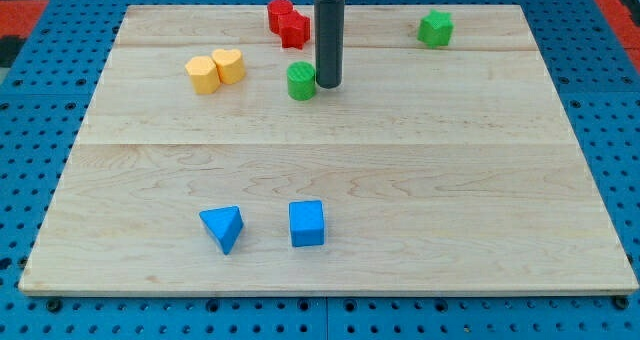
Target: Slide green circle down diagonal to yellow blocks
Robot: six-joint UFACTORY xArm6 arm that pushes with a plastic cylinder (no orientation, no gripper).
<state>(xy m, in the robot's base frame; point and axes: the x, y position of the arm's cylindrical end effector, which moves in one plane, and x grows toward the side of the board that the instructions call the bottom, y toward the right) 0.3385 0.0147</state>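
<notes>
The green circle [301,81] is a short green cylinder on the wooden board [330,160], upper middle of the view. My tip [328,84] stands right beside it on its right, touching or nearly touching it. Two yellow blocks sit side by side to the left of the green circle: a yellow hexagon-like block [203,75] and a yellow rounded block [229,66]. They lie slightly higher in the view than the green circle.
Two red blocks [287,22] huddle near the top edge, just left of the rod. A second green block [435,28] sits at the top right. A blue triangle [223,227] and a blue cube [307,223] lie near the bottom. A blue pegboard surrounds the board.
</notes>
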